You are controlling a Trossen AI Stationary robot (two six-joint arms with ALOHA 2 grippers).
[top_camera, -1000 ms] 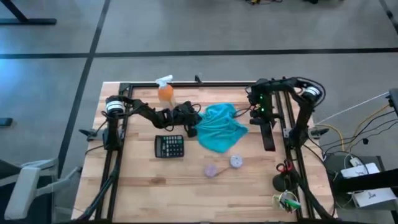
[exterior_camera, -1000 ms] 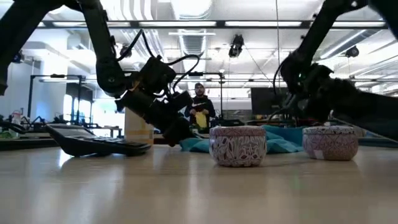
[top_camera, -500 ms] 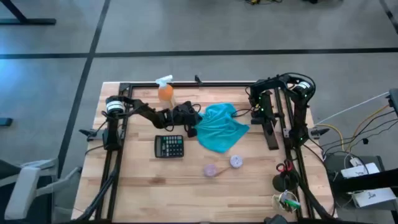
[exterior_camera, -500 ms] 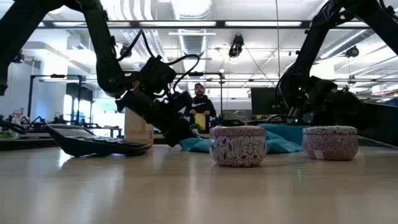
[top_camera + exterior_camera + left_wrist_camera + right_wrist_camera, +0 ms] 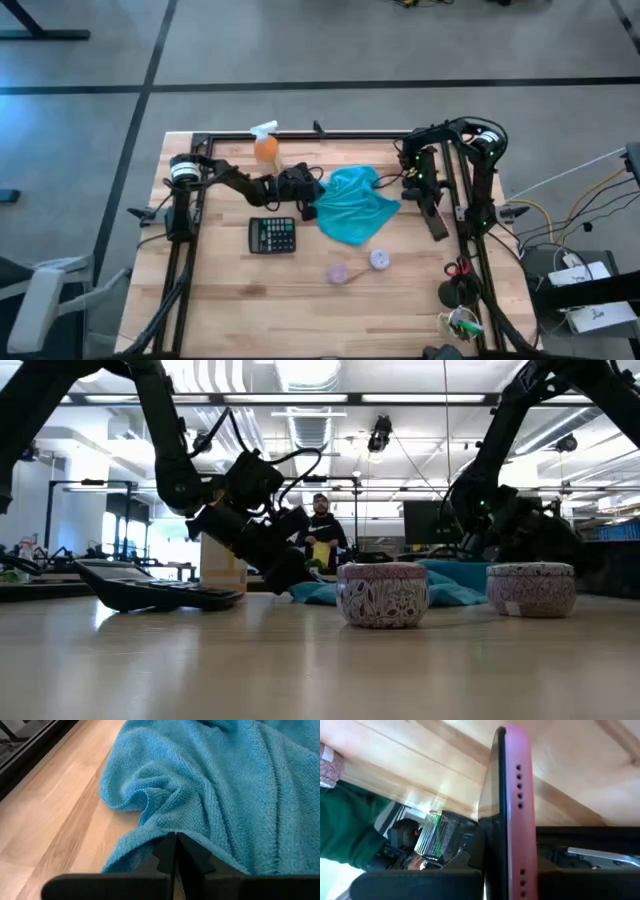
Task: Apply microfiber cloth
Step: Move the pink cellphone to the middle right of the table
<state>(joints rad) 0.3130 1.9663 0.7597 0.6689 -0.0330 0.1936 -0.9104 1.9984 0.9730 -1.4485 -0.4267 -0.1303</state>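
Cloth (image 5: 353,204) looks light, floppy, grippy; my left gripper (image 5: 176,851) is clamped on its hem, right gripper (image 5: 437,228) grips a pink slab (image 5: 517,815)

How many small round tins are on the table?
2. One tin sits near the table's front, in front of the cloth; the other tin is just to its right, nearer the cloth's tip. None seem hidden.
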